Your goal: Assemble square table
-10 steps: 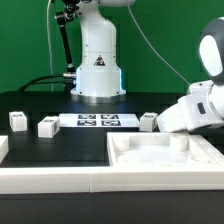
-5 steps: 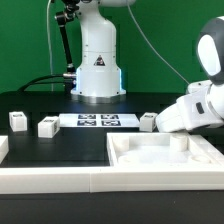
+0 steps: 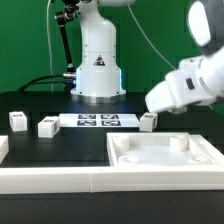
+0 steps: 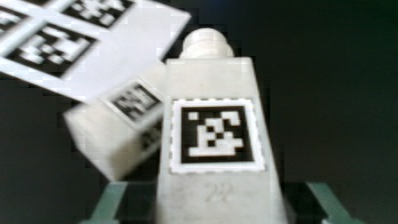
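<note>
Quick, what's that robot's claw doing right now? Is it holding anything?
Gripper: closed on a short white plastic leg with a black-and-white square tag.

Exterior view: I log the marker board [image 3: 98,121] mid-table, in front of the robot base [image 3: 98,70]. The far-left leg [image 3: 18,121] and second leg [image 3: 47,127] lie off the board's left end. A third leg [image 3: 149,121] lies just beside its right end. The square slab [image 3: 165,152] sits nearer, to the right, behind the border rail [image 3: 50,180]. Wrist view: a fourth leg [image 4: 214,120] sits between the fingers of the gripper [image 4: 214,192].
</note>
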Available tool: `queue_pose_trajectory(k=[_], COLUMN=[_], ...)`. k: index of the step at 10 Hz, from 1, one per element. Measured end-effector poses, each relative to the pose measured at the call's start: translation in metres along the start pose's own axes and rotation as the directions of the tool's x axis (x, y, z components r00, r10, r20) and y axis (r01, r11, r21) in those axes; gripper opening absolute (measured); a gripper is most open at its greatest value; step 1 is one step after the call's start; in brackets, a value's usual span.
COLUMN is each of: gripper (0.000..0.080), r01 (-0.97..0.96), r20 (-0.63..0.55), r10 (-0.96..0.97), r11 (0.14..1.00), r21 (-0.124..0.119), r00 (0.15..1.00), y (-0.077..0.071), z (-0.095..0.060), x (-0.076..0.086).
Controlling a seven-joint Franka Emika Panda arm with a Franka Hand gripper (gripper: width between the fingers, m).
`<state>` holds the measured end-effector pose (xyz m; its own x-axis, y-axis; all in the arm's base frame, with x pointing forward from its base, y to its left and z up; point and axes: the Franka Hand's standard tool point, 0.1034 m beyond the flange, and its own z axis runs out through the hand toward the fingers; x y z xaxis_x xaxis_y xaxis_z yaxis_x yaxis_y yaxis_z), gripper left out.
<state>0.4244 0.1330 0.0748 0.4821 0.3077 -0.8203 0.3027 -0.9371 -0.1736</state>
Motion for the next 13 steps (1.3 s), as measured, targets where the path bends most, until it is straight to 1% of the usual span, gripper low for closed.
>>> queue_pose_trajectory(k=[1,2,3,4,5,6,7,8,9,10,11,12,13], gripper=[0.0290,0.0290,0.0290,0.0290,0.0290,0.0291,0.0291,0.0291,0.0291,0.0291,0.0291,0.0291,0.0291], r01=[-0.004,-0.005,-0.002,-0.007,-0.001,0.004,-0.005,-0.005,-0.013,-0.024,-0.033,-0.041,-0.049], r20=[-0.022,-0.019,-0.043,-0.118,-0.175,-0.207,-0.252,-0.298,-0.360,-0.446,-0.500,-0.549,-0.615], r10=[0.004,0.005,0.002,0.006,-0.002,-0.005,0.008,0.008,0.014,0.017,0.019,0.018,0.015], r11=[1.000,1.000,1.000,1.000,1.000,1.000,1.000,1.000,1.000,1.000,0.999,0.999,0.998], r21=[0.009,0.009,0.006,-0.002,-0.012,-0.005,0.011,0.010,0.006,-0.010,-0.021,-0.029,-0.038], r00=[1.000,1.000,0.999,0.993,0.985,0.978,0.968,0.955,0.933,0.895,0.866,0.836,0.788], y=[0.009,0.007,0.007,0.010,0.013,0.020,0.028,0.034,0.039,0.041,0.043,0.045,0.048], z=[-0.003,0.000,-0.002,-0.008,-0.016,-0.030,-0.043,-0.055,-0.065,-0.066,-0.065,-0.067,-0.071], x=[-0.007,-0.006,-0.002,0.003,0.001,-0.006,-0.008,-0.009,-0.006,-0.002,-0.003,-0.001,0.001])
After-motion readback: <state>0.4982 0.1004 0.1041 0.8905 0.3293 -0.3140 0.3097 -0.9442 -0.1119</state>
